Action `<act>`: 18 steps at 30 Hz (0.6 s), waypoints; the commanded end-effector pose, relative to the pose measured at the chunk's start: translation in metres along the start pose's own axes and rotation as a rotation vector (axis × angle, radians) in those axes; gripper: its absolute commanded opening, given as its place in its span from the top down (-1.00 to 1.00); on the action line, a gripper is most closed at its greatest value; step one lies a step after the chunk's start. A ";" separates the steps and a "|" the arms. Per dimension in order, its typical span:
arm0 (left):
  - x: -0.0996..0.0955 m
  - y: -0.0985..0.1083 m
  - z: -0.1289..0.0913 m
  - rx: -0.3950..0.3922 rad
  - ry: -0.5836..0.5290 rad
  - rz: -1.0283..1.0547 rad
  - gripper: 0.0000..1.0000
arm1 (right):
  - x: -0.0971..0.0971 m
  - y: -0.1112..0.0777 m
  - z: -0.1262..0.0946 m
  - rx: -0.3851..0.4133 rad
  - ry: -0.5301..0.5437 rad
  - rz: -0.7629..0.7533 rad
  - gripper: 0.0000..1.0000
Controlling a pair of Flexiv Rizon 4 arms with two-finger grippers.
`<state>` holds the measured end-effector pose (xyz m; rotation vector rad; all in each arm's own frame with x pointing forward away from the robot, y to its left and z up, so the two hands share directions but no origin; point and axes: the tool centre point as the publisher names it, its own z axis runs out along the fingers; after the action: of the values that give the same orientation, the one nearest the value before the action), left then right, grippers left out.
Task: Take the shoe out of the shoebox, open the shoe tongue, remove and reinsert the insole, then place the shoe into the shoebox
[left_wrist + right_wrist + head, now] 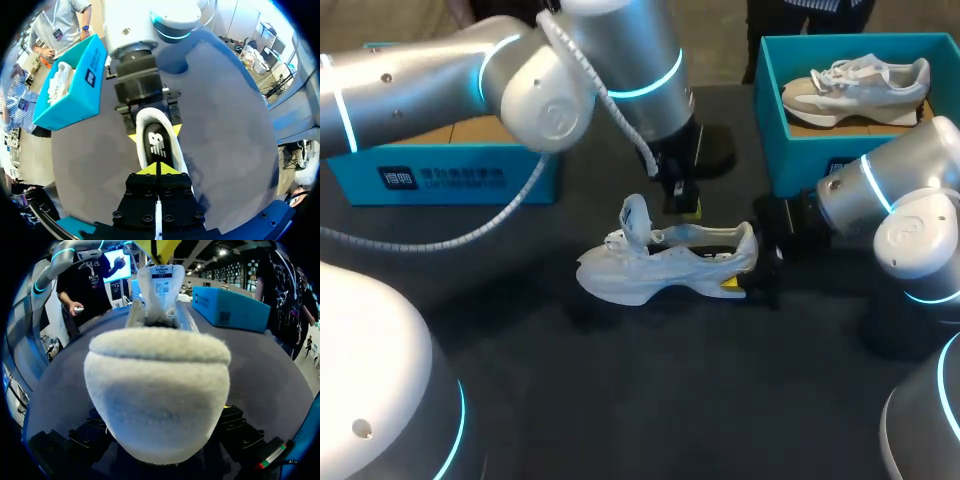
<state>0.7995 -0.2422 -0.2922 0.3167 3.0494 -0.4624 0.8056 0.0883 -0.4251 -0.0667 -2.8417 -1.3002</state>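
With the white lace-up sports shoe [660, 265] lying lengthwise across the dark desk [620, 400], heel clamped in my right end effector [748, 270], my left end effector [688, 207], clenched on nothing, hangs directly above its black logo-printed insole [157, 142].

— What do you look like?
— My left arm [430, 85] and right arm [910, 225] are rounded silver shells with glowing cyan rings [650, 86]. A white coiled cable [620, 118] runs along the left.
— And the gripper?
— My left gripper [158, 169] is black, dotted with screws [146, 218], with yellow tips [150, 170].

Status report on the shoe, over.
Left gripper shut, over shoe opening. Right gripper shut on shoe heel. Tongue up, insole inside. No obstruction seen.
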 end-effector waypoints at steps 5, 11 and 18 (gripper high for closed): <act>-0.009 0.001 0.033 0.005 0.042 -0.007 1.00 | -0.001 -0.001 0.000 0.003 -0.001 0.000 1.00; -0.009 -0.003 0.045 0.005 0.054 0.004 1.00 | -0.001 -0.001 0.000 0.003 -0.001 0.000 1.00; -0.007 -0.002 0.060 0.007 0.043 0.005 1.00 | -0.001 -0.001 0.000 0.003 -0.001 0.000 1.00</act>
<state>0.8071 -0.2604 -0.3414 0.3399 3.0896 -0.4654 0.8056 0.0883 -0.4251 -0.0667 -2.8416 -1.3003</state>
